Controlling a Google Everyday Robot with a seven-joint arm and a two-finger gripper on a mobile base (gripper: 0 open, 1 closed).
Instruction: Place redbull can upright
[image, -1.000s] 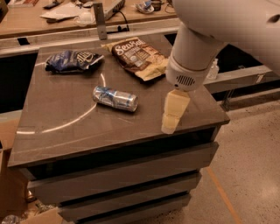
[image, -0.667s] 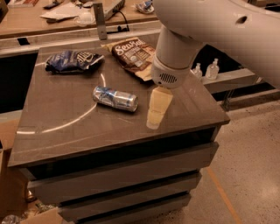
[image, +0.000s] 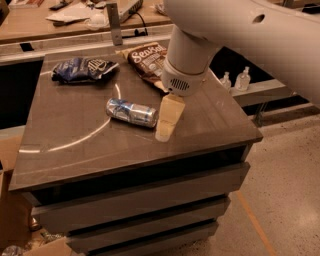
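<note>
While the redbull can (image: 132, 112) lies on its side on the worktop (image: 75, 150), our end effector (image: 165, 131) hangs just beside it, clear of the surface; we cannot tell whether it is apart or together.

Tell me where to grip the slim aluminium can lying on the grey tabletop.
Take the silver and blue can across the middle of its body, from above: it lies on its side, so its round flanks face front and back. The gripper hangs just off its end at picture right.
</note>
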